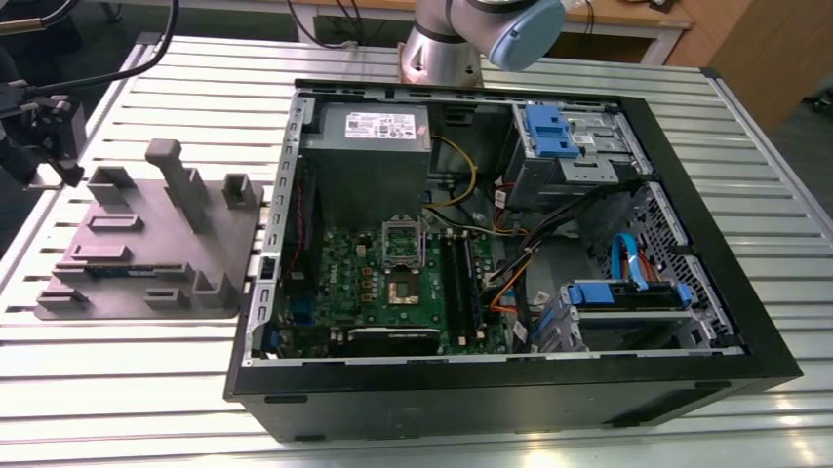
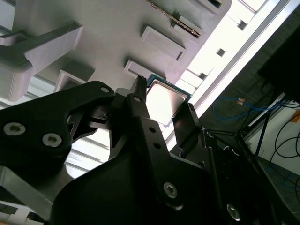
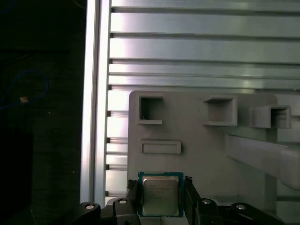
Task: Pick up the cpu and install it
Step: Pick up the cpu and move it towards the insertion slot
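Gripper (image 3: 161, 187): two black fingers (image 3: 133, 196) pinch the cpu (image 3: 160, 196) by two opposite edges. Both wrist views show the same grip, with a finger tight against each side of the cpu (image 2: 164, 101).

Cpu: flat, silver lid facing the cameras, green rim visible round it. It is held over the edge region of the grey fixture (image 3: 201, 154), near the fixture's corner. Whether its underside touches the fixture, cannot tell.

Fixture: moulded grey plate with square pockets (image 3: 151, 110), a shallow rectangular recess (image 3: 161, 147) and a tall post (image 1: 176, 175). It lies on the slatted metal table (image 1: 131, 370).

Exterior view: the gripper (image 1: 59, 161) hangs at the far left, by the fixture's far left corner.

To the exterior view's right of the fixture, just beside it: the open black computer case (image 1: 521, 390), lying on its side. Inside are a green motherboard (image 1: 345, 283) with a square socket (image 1: 401, 290) near its middle, a grey box with a white label (image 1: 371, 146) and blue drive brackets (image 1: 547, 132).

Farthest back: the arm's base (image 1: 443, 54), behind the case.
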{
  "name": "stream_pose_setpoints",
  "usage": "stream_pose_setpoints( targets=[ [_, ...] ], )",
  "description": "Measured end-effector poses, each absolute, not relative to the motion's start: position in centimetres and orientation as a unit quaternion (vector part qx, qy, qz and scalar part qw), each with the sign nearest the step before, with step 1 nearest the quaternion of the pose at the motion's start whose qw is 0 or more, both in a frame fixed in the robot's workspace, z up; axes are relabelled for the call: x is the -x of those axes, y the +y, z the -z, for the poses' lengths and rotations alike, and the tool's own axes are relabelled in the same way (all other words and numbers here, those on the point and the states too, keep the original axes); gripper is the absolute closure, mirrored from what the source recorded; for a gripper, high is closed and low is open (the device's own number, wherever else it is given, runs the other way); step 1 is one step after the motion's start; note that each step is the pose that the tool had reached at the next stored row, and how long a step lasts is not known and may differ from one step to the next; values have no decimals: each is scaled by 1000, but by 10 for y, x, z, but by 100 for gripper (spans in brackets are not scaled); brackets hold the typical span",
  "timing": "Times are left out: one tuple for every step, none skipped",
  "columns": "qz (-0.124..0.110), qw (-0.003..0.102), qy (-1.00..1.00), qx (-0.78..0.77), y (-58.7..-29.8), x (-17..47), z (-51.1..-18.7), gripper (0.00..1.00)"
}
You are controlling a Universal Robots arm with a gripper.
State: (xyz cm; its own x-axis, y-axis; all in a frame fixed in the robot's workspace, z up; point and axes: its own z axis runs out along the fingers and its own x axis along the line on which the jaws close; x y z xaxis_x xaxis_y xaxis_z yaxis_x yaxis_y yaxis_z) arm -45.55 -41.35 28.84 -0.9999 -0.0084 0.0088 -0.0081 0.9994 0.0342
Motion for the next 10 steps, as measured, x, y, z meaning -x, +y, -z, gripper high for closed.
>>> stream_pose_setpoints(
  targets=[
    [17, 5, -1000, -4, -413, 456, -289, 53],
    [17, 5, -1000, -4, -413, 456, -290, 53],
    [17, 5, -1000, -4, -413, 456, -290, 53],
    [17, 5, -1000, -4, -413, 456, -291, 53],
    [17, 5, -1000, -4, -413, 456, -291, 53],
    [17, 5, -1000, -4, -413, 456, -292, 53],
    [17, 5, -1000, -4, -413, 456, -293, 53],
    [17, 5, -1000, -4, -413, 456, -294, 53],
    [17, 5, -1000, -4, -413, 456, -295, 53],
    [17, 5, -1000, -4, -413, 456, -295, 53]
  ],
)
